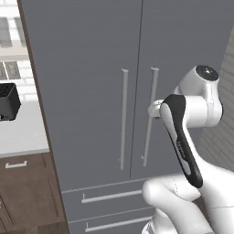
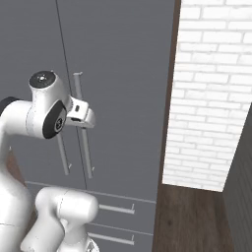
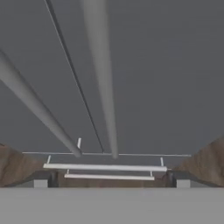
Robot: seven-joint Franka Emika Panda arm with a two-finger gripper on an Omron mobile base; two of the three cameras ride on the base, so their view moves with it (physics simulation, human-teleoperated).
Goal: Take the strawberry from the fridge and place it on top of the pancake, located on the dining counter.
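Observation:
The tall grey fridge (image 1: 87, 68) stands with both doors closed, so the strawberry is hidden. The pancake and the dining counter are out of view. My hand (image 2: 81, 112) is up against the right door's long silver handle (image 1: 151, 119) at about mid-height. In the hand view my gripper (image 3: 111, 180) is open, and its two fingertips (image 3: 41, 180) stand wide apart near the bottom corners. The right door's handle (image 3: 103, 87) runs down between them, and the left door's handle (image 3: 35, 105) slants off to one side. Nothing is held.
Two fridge drawers (image 1: 109, 196) with horizontal silver handles sit below the doors. Left of the fridge are a white worktop (image 1: 23, 132) with a black toaster (image 1: 8, 103) and brown cabinets (image 1: 23, 192). A white brick wall (image 2: 211, 98) and wooden floor (image 2: 192, 216) lie to the right.

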